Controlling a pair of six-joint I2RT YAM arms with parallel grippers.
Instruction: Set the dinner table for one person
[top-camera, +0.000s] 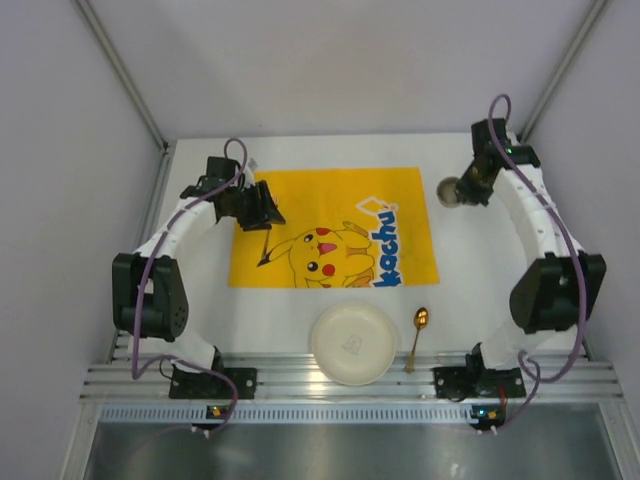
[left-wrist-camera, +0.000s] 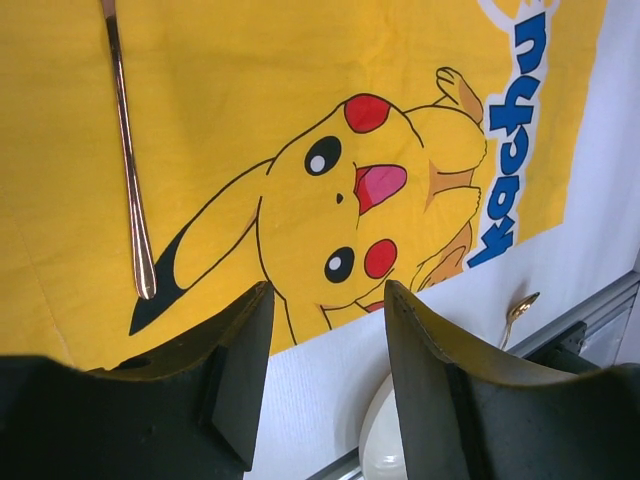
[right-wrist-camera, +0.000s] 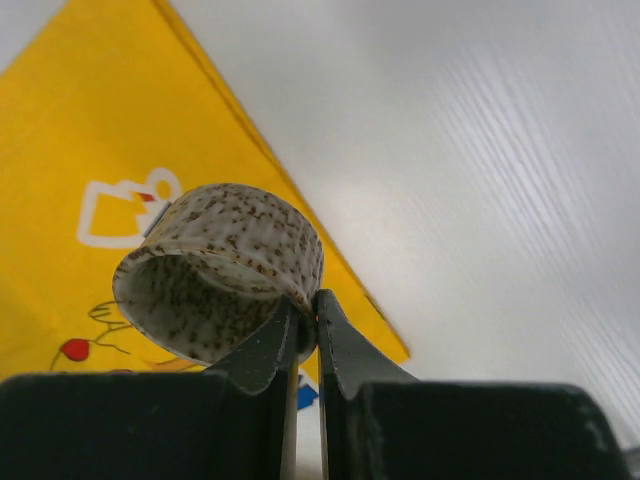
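The white dinner table (top-camera: 480, 270) carries a yellow Pikachu-print cloth (top-camera: 335, 225) in its middle. My right gripper (top-camera: 468, 187) is shut on the wall of a small speckled cup (right-wrist-camera: 230, 250) and holds it tilted above the table, just past the cloth's far right corner; the cup also shows in the top view (top-camera: 450, 191). My left gripper (top-camera: 266, 208) is open and empty over the cloth's far left part. A thin rose-gold utensil (left-wrist-camera: 130, 180) lies on the cloth ahead of it. A white plate (top-camera: 352, 343) and a gold spoon (top-camera: 417, 335) lie near the front edge.
A metal rail (top-camera: 340, 378) runs along the table's near edge, with both arm bases on it. White walls with metal posts close the back and sides. The plate's rim (left-wrist-camera: 385, 440) and the spoon (left-wrist-camera: 520, 310) show beyond my left fingers.
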